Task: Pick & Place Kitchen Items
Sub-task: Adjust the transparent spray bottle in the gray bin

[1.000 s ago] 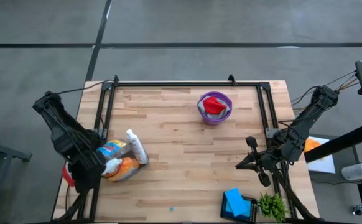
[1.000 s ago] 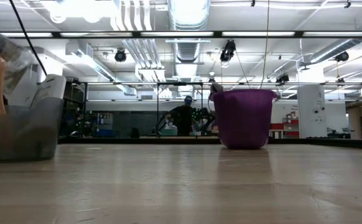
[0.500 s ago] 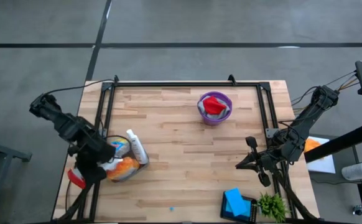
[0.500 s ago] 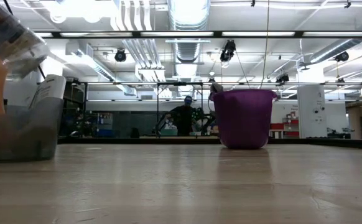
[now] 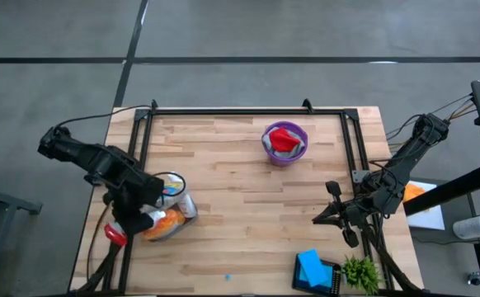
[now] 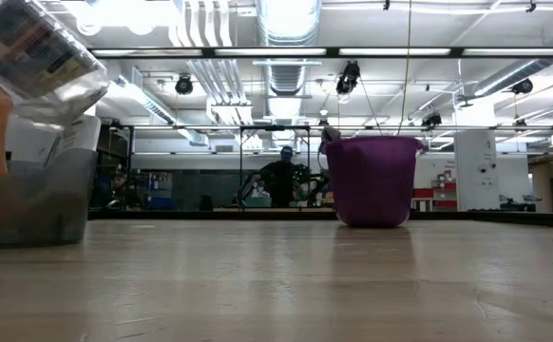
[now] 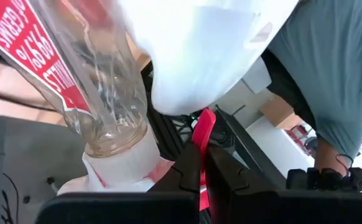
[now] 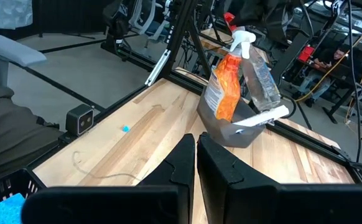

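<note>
The clear spray bottle (image 5: 170, 185) is clamped by its red trigger in the left pincer (image 5: 121, 233) and is held tilted above the grey tub (image 5: 167, 223) at the bench's (image 5: 240, 198) left edge. The right pincer (image 5: 322, 217) is kept clenched, empty, near the right edge.

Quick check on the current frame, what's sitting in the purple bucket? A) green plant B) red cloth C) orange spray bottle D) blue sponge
B: in the high view a red cloth lies bunched inside the purple bucket near the table's far edge; the blue sponge and green plant are at the near right corner.
</note>
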Robot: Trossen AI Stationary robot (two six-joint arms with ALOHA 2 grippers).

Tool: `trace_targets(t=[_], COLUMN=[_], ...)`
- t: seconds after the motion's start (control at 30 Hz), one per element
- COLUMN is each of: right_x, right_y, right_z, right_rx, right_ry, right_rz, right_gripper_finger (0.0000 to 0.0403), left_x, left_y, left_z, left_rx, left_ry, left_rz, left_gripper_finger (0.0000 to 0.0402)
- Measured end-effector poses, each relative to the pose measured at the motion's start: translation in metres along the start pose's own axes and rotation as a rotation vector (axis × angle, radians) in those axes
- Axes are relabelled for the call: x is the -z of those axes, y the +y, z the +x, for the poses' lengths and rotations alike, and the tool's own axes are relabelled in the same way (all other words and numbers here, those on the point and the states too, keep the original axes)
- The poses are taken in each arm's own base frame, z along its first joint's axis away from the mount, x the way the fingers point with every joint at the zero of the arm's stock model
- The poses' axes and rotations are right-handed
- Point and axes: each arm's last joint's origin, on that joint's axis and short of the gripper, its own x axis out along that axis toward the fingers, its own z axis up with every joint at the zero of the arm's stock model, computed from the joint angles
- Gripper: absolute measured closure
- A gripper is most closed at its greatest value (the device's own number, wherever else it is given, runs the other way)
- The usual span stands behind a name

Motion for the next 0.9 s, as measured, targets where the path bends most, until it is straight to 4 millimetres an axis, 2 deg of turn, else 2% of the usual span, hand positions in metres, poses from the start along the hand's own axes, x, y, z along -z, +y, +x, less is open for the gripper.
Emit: trace_targets(t=[0.3, 0.4, 0.57, 0.9], right_x=[0.0000, 0.0000, 0.0001, 0.0001], right_y=[0.0000, 0.0001, 0.0001, 0.0001], right_z=[0.0000, 0.0000, 0.0000, 0.0000], right_rx=[0.000, 0.000, 0.000, -0.001], right_ry=[0.000, 0.000, 0.000, 0.000], right_rz=[0.000, 0.000, 0.004, 0.004], right_gripper_finger=[0.0385, 0.0385, 0.0385, 0.0385], left_x=[-0.0022, -0.0034, -0.0012, 0.0003], left_y=[0.0006, 0.0027, 0.0095, 0.0093], left_z=[-0.0003, -0.0004, -0.0007, -0.0009], left_rx=[-0.024, -0.058, -0.115, -0.097], left_ry=[-0.074, -0.123, -0.105, -0.063], left_rz=[0.104, 0.099, 0.052, 0.098], left_gripper_finger=[0.0384, 0.0357, 0.0302, 0.0225])
